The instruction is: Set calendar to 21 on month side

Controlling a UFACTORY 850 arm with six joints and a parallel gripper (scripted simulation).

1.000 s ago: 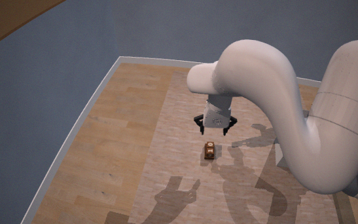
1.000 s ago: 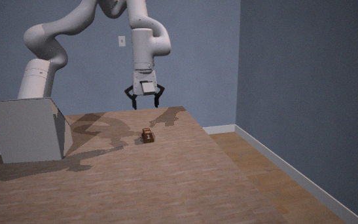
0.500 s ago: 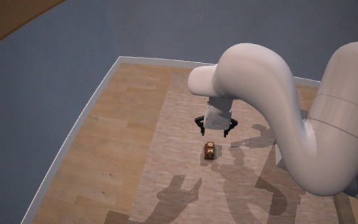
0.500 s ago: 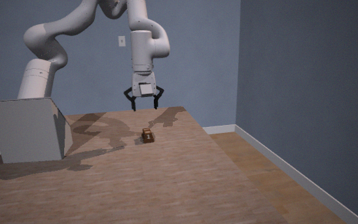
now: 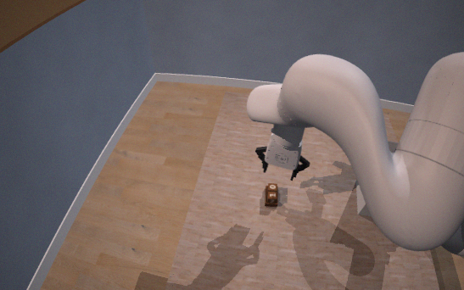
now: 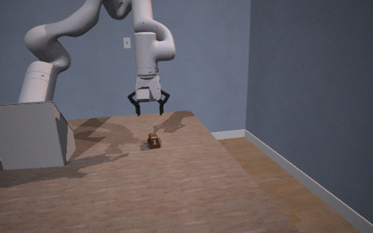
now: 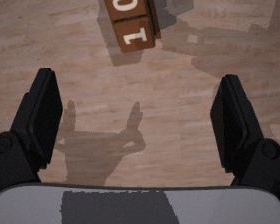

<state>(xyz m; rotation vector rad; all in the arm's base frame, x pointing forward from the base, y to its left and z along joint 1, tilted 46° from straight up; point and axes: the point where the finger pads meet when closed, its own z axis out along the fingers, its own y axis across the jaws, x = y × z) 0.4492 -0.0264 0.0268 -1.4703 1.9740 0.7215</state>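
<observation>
Two brown wooden cubes sit side by side in a small brown tray (image 5: 271,205) (image 6: 155,148). In the wrist view the cube with a white 1 (image 7: 135,36) is nearer my gripper, and the cube with a white 0 (image 7: 123,6) is cut off by the top edge. Both digits are on upper faces. In the exterior view the front cube (image 6: 154,142) shows a white 1 on its side. No month name can be read. My gripper (image 5: 278,175) (image 6: 149,114) (image 7: 138,90) is wide open and empty, pointing down, well above the table and off to one side of the tray.
The tray stands on the wooden table (image 5: 228,170) (image 6: 183,184). The arm's grey base block (image 6: 30,136) stands to the left in the exterior view. Shadows of the arm and gripper lie across the table. A brown panel (image 5: 12,25) shows at the top left of the top view.
</observation>
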